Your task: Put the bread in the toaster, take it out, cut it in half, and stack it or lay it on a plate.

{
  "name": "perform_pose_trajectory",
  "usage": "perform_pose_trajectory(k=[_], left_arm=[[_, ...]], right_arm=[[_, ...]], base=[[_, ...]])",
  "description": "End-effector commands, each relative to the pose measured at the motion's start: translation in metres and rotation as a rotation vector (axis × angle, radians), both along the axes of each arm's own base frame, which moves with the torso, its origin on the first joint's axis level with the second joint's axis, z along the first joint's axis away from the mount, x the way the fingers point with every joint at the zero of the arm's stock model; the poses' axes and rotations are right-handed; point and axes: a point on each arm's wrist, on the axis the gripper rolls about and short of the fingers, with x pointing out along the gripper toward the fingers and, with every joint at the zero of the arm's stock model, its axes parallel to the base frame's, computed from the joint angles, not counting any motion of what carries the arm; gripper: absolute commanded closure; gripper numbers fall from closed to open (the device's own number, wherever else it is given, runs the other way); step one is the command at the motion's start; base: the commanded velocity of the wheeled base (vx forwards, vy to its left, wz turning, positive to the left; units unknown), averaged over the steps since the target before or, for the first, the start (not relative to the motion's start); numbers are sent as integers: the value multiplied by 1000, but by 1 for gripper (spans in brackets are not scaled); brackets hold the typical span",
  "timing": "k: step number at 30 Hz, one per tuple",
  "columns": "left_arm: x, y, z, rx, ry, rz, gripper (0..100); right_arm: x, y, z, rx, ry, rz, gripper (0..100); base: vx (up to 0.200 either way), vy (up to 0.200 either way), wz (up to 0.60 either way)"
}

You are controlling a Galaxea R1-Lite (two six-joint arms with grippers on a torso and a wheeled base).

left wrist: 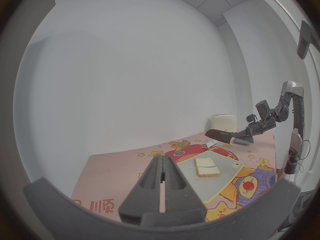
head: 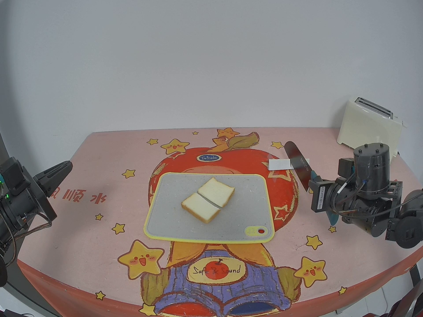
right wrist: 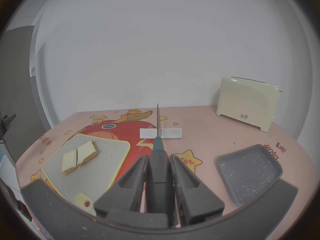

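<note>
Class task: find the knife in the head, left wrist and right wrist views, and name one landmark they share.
Head view: knife held in the right gripper, blade slanting above the table beside the cutting board.
Left wrist view: knife far off beyond the cutting board, before the toaster.
Right wrist view: knife runs straight out from the right gripper, blade crossing a white strip.
Shared landmark: the cutting board with two bread halves.

Plain white wall [head: 211,45] behind pink table [head: 88,225]

Pink table [head: 110,208]: cutting board [head: 240,219], toaster [head: 368,126], grey tray [right wrist: 250,172], white card [head: 277,164].
</note>
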Motion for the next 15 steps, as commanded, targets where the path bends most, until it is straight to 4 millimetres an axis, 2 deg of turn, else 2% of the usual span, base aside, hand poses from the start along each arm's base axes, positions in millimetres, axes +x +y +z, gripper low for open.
perform_pose_trajectory(k=[1,15], left_arm=[[0,0,0,0,0,0,100],[0,0,0,0,2,-1,100]], right_arm=[[0,0,-2,-3,5,2,100],[1,2,-8,-19,27,4,100]], base=[[0,0,0],[0,0,0]])
